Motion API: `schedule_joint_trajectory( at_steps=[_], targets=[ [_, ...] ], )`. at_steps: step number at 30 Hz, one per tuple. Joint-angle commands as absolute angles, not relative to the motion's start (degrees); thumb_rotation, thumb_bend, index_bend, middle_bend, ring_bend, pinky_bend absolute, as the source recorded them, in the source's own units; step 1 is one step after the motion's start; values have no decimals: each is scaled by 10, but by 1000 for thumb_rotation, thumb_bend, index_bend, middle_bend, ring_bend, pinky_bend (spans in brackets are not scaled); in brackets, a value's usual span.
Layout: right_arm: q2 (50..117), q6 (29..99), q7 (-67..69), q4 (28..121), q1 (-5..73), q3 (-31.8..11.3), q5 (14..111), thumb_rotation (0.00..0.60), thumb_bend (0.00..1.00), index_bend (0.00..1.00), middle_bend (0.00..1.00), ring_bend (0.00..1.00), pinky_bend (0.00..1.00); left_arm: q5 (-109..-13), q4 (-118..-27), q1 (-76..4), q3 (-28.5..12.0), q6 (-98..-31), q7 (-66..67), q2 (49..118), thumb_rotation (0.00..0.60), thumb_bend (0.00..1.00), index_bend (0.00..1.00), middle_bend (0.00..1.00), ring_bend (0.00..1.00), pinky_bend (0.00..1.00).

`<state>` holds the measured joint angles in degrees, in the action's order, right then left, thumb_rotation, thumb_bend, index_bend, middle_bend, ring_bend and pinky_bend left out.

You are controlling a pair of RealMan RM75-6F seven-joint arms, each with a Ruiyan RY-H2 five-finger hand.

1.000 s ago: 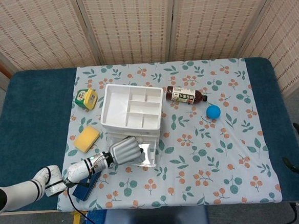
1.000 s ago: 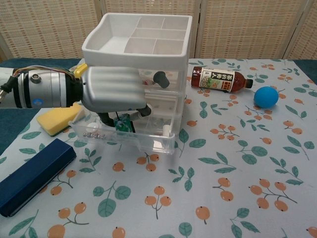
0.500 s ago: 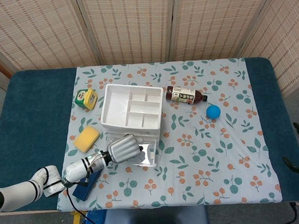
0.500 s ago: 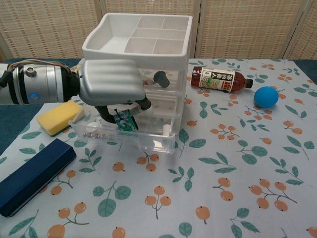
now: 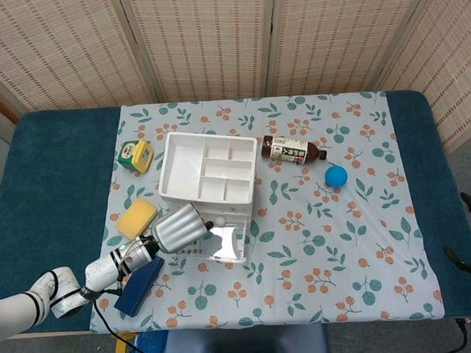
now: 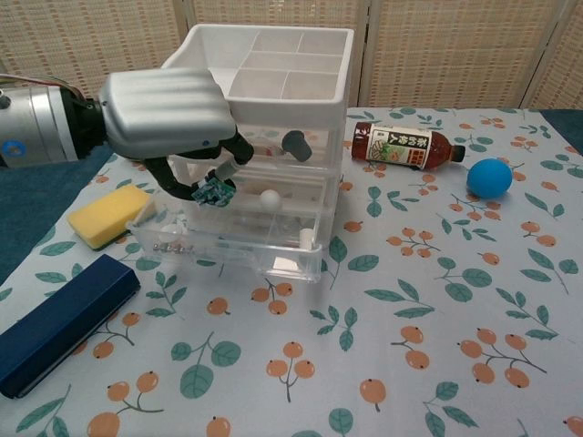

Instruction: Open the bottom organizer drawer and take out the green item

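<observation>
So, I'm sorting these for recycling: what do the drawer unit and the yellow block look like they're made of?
The white drawer organizer looks like glossy rigid plastic; its pulled-out clear bottom drawer is see-through, showing the contents inside. The yellow rectangular block looks like soft matte foam sponge, going by its dull, slightly textured surface and rounded edges.

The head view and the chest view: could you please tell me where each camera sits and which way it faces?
Head view: high above the table, looking almost straight down on the white plastic drawer organizer; the left arm and left robot hand show, and a little of the right arm at the right edge.
Chest view: low at the near table edge, looking slantingly down at the organizer's front; only the left robot hand shows, pinching the small green item.
Shared: organizer, round blue ball, left robot hand.
</observation>
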<state>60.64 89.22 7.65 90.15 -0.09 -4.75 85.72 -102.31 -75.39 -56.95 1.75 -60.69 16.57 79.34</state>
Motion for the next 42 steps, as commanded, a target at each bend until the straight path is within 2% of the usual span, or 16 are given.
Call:
schedule_joint_trajectory(
  at_steps=[1, 19, 24, 34, 39, 41, 42],
  targets=[
    [606, 893, 77, 902, 0, -48, 858, 600, 234, 13, 110, 72, 150, -1020, -767, -557, 17, -621, 167, 779, 600, 141, 662, 964, 1000, 1000],
    [597, 895, 68, 915, 8, -50, 873, 600, 233, 13, 110, 72, 150, -980, -813, -440, 33, -701, 171, 686, 600, 141, 662, 964, 1000, 1000],
    [598, 895, 69, 915, 9, -50, 874, 600, 234, 13, 110, 72, 150, -949, -799, -411, 36, -694, 158, 684, 600, 141, 662, 964, 1000, 1000],
    [600, 898, 74, 913, 9, -46, 880, 600, 234, 13, 110, 72, 150, -914, -752, -391, 34, -649, 132, 726, 600, 141, 640, 964, 1000, 1000],
    [599, 899, 74, 912, 7, -45, 879, 600, 234, 13, 110, 72, 150, -897, -731, -393, 26, -620, 138, 751, 600, 141, 591, 964, 1000, 1000],
    [599, 901, 74, 913, 6, -45, 879, 600, 233, 13, 110, 73, 151, -881, -732, -393, 21, -605, 142, 755, 600, 141, 520, 964, 1000, 1000],
    [598, 903, 74, 913, 5, -45, 878, 600, 233, 13, 110, 73, 151, -875, -735, -392, 18, -603, 145, 756, 600, 141, 449, 962, 1000, 1000]
  ],
)
